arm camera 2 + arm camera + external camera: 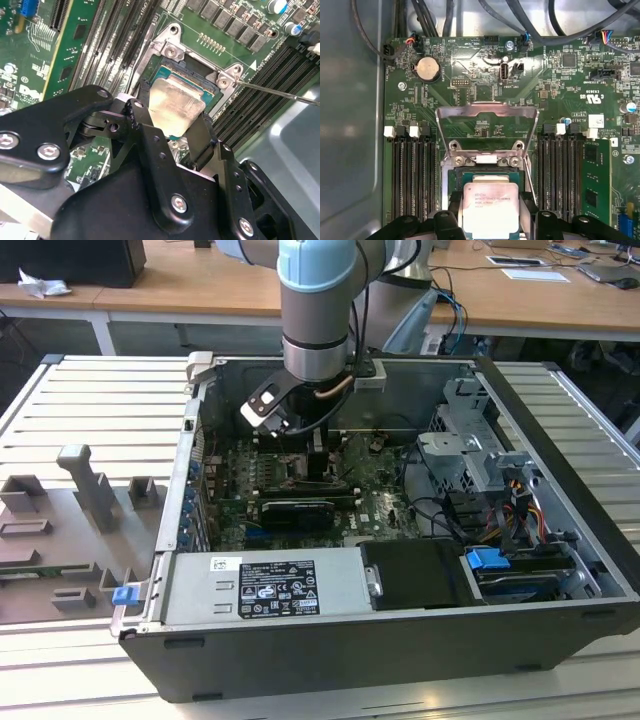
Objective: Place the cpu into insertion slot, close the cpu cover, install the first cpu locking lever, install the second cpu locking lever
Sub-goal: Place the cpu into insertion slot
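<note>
The exterior view gave case (pixel 300 660), table (pixel 90 390), and desks (pixel 200 290) at twelve o'clock; both wrist views caught the gripper (pixel 172 120) clamped on the cpu (pixel 176 100).

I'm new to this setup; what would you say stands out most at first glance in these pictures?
In the exterior view, the arm plunging into the open computer case catches the eye first. In both wrist views the gripper clasps the cpu by two opposite edges right at the insertion slot, while the cpu cover stands flipped open beside it.
</note>
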`<state>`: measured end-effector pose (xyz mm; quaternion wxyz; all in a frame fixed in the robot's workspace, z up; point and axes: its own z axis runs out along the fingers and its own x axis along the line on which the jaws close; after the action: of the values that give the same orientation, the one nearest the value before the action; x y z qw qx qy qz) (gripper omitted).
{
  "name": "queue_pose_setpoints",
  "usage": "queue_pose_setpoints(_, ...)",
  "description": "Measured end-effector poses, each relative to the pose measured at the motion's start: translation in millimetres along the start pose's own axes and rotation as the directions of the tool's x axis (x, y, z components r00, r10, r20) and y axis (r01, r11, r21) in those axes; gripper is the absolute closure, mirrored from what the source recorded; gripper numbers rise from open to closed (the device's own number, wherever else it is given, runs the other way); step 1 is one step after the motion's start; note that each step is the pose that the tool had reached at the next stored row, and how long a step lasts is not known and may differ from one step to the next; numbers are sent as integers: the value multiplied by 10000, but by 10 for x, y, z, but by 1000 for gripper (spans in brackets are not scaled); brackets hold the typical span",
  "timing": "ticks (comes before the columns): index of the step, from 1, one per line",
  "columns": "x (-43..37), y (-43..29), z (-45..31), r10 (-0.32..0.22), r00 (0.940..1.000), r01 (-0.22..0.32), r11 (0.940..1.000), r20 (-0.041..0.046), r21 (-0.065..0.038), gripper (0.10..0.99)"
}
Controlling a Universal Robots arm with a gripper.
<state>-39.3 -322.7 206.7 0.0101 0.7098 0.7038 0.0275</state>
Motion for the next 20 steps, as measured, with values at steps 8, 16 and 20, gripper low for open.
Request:
queue_pose_setpoints(8, 7, -4, 49, -27, 10000, 27, 10000, 3, 19, 549)
queue_pose_setpoints(16, 7, -3, 51, -29, 10000, 29, 10000, 1, 21, 549)
queue_pose_setpoints(20, 8, -3, 62, -29, 10000, 29, 10000, -1, 20, 549)
